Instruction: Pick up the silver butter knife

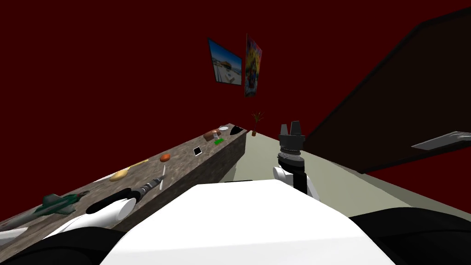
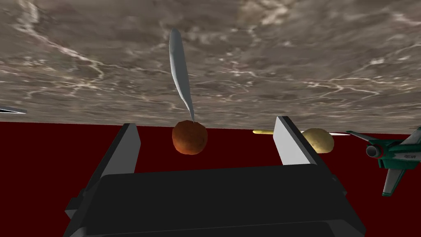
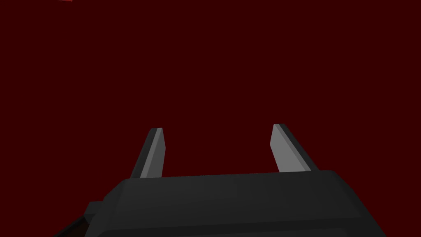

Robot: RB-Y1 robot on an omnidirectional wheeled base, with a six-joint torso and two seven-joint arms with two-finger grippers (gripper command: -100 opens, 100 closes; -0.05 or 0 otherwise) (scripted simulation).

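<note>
Butter knife (image 2: 179, 70) in line with the left gripper (image 2: 205, 122), whose fingers stand spread and empty.

The silver knife lies flat on the veined stone counter (image 2: 308, 49), pointing lengthwise away from the claw. Its thin end is at, perhaps touching, an orange-brown ball (image 2: 189, 137), probably a fruit. The main risk is the knife's flatness: blade-like fingers closing too high would skate over it, and closing too low they would jam on the stone and flick it aside. Reaching too far would nudge the ball, which looks free to roll towards the potato (image 2: 318, 140) and the green toy jet (image 2: 392, 156). The right gripper (image 3: 216, 127) is raised off the counter, its fingers also apart and empty.
</note>
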